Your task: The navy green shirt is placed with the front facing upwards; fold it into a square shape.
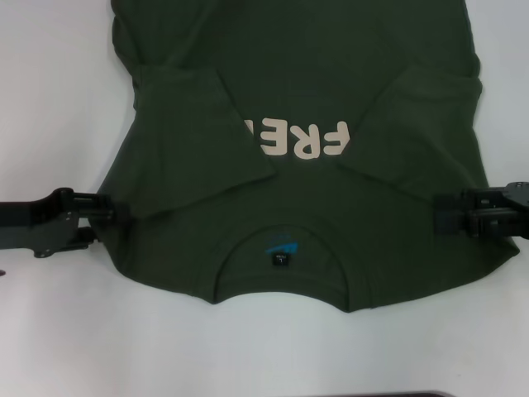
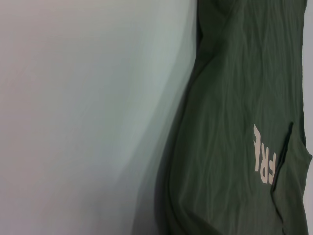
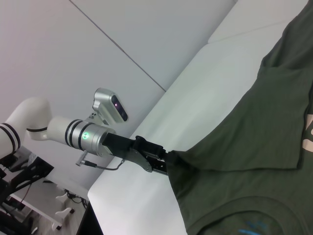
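Flat on the white table (image 1: 50,99): the navy green shirt (image 1: 355,223), front upward, collar (image 1: 281,273) toward the robot, hem beyond the far edge of the head view. Left sleeve (image 1: 198,141) folded inward across the chest, hiding part of the cream lettering (image 1: 318,139), with only "FRE" readable. Right sleeve (image 1: 430,91) likewise turned in over the body. Just inside the neckline, a small black neck tag (image 1: 282,260) beneath a blue mark (image 1: 279,246).

Low at the shirt's left shoulder edge, reaching in from the side: left gripper (image 1: 122,213), tips meeting the fabric there; in the right wrist view (image 3: 166,165) cloth bunched at its tip, apparently pinched, though fingers themselves hidden. At the opposite shoulder edge: right gripper (image 1: 442,213), black body against the fabric, fingers not distinguishable, so spread or closed cannot be told. Both arms level with each other, either side of the collar.

Seen from the left wrist: only the green cloth with wrinkles, part of the lettering, and bare tabletop alongside.
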You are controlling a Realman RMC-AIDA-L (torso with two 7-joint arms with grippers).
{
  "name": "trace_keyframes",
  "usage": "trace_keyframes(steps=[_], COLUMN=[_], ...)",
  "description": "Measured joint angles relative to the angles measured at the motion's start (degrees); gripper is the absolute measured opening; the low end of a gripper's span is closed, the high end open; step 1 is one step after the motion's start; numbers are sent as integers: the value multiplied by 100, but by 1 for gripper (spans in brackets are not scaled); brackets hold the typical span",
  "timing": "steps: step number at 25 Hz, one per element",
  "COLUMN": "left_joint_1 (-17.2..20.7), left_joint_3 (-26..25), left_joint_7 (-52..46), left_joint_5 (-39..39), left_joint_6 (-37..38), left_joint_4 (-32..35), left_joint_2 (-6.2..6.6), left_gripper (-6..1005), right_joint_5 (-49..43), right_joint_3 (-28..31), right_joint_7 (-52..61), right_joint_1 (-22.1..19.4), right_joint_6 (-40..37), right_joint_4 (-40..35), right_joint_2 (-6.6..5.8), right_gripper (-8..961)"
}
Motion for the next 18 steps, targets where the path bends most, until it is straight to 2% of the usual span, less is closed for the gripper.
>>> trace_keyframes(steps=[1,9,13,18], left_joint_1=[-11,-31,-31,-37], left_joint_3=[-12,-25,-9,1], left_joint_7=[-2,-176,-188,-136], left_joint_5=[0,4,110,145], left_joint_6=[-11,-45,-58,14], left_joint_4=[8,36,45,43], left_joint_2=[0,76,74,67], left_gripper=[609,322,168,97], right_joint_5=[-1,-10,-23,-247], right_joint_3=[6,86,99,105], right_joint_7=[0,0,32,353], right_joint_1=[2,-4,-3,-1], right_joint_6=[2,23,34,123], right_joint_4=[17,26,26,29], right_joint_2=[-3,-16,-43,-167], right_gripper=[776,776,777,771])
